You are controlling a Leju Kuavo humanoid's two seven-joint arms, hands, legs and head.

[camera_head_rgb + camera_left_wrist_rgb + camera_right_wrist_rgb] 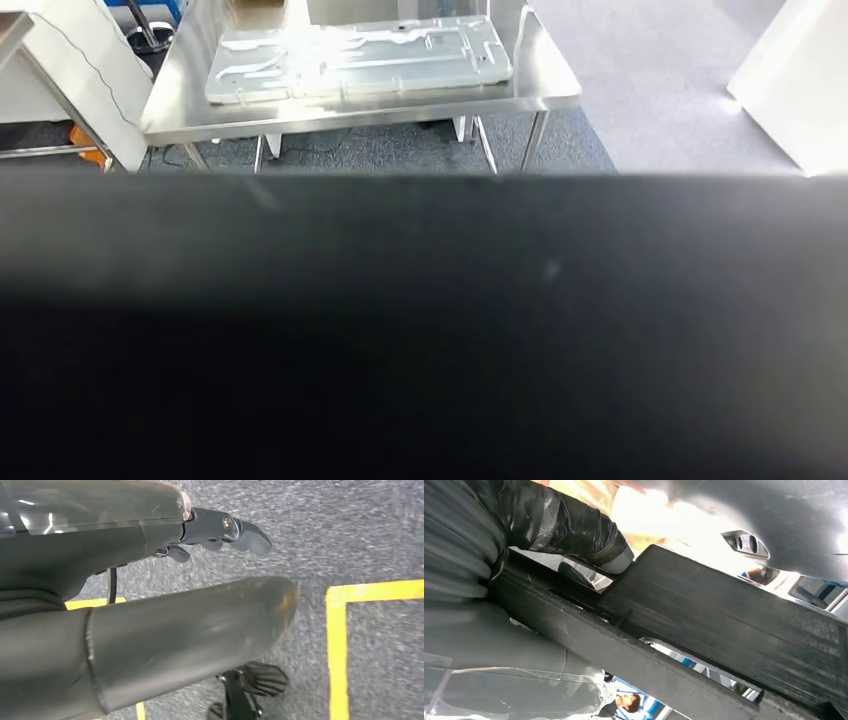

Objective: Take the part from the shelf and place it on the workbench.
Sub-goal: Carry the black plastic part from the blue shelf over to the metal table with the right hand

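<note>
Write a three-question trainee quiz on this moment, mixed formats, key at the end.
1. True or false: the workbench ahead already carries a flat metal panel.
2. Multiple choice: what blocks the lower part of the head view? A) a wide black part B) a white box C) a person
3. Fill in: the right hand grips the black part, and the floor under the left hand is marked with ____ tape.

Key: 1 true; 2 A; 3 yellow.

left hand: grey thumb; dark fingers | right hand: ribbed grey cover
</note>
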